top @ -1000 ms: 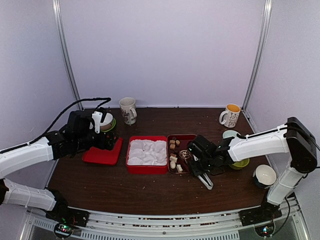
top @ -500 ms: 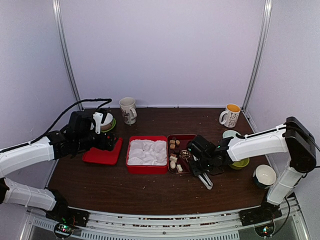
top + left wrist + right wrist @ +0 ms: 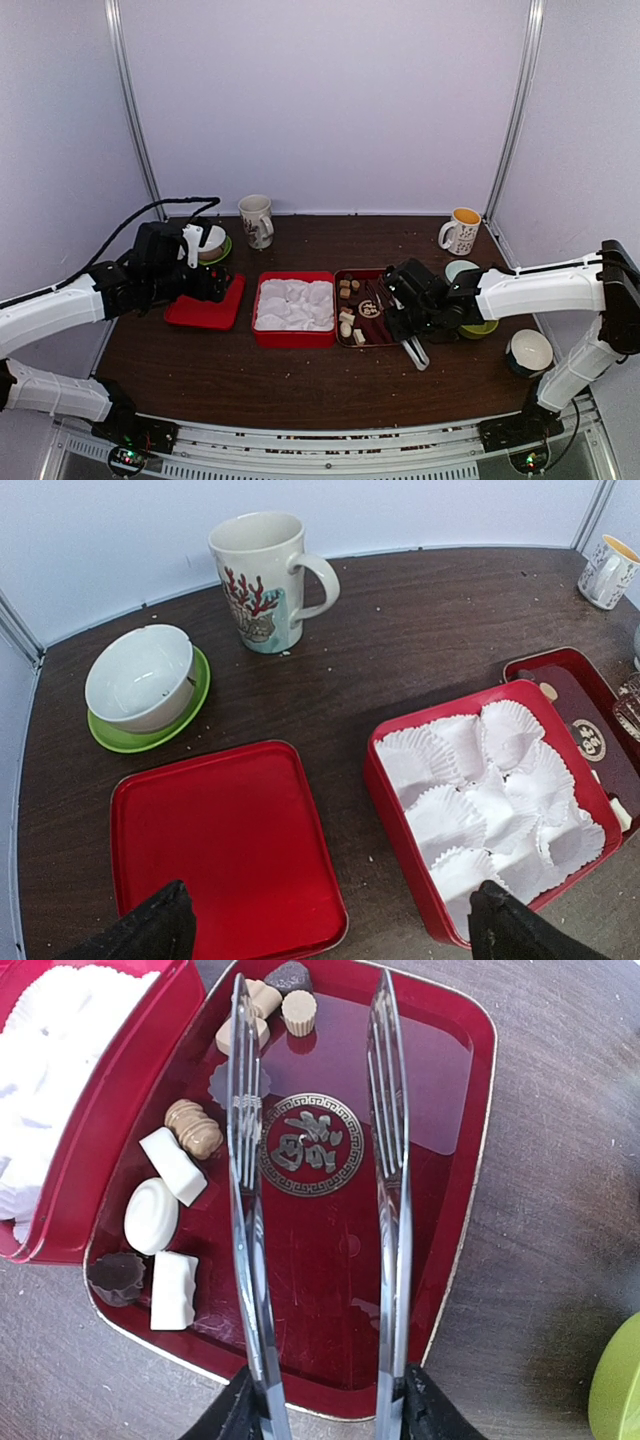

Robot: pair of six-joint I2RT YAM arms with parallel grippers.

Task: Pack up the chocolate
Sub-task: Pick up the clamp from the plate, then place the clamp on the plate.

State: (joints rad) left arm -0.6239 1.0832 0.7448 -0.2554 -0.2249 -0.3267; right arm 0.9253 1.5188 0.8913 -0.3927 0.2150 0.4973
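The chocolate lies in a dark red tray (image 3: 470, 1160): tan (image 3: 194, 1129), cream-white (image 3: 151, 1215) and dark (image 3: 115, 1277) pieces along its left side, more at the far end (image 3: 298, 1011). My right gripper (image 3: 325, 1405) is shut on metal tongs (image 3: 243, 1160), whose two arms stand apart over the tray's gold emblem with no piece between them. In the top view the right gripper (image 3: 405, 318) hovers at the tray's (image 3: 378, 275) near right. The red box (image 3: 400, 800) of white paper cups holds no chocolate. My left gripper (image 3: 333, 925) is open above the gap between the box and the red lid (image 3: 225, 850).
A patterned mug (image 3: 265, 580) and a white bowl on a green saucer (image 3: 140, 678) stand behind the lid. At the right are an orange-lined mug (image 3: 462, 230), a pale cup (image 3: 460, 268), a green dish (image 3: 480, 327) and a white bowl (image 3: 529, 351).
My right gripper has squeezed the tongs a little narrower and shifted slightly right and forward over the tray. The left arm has not moved.
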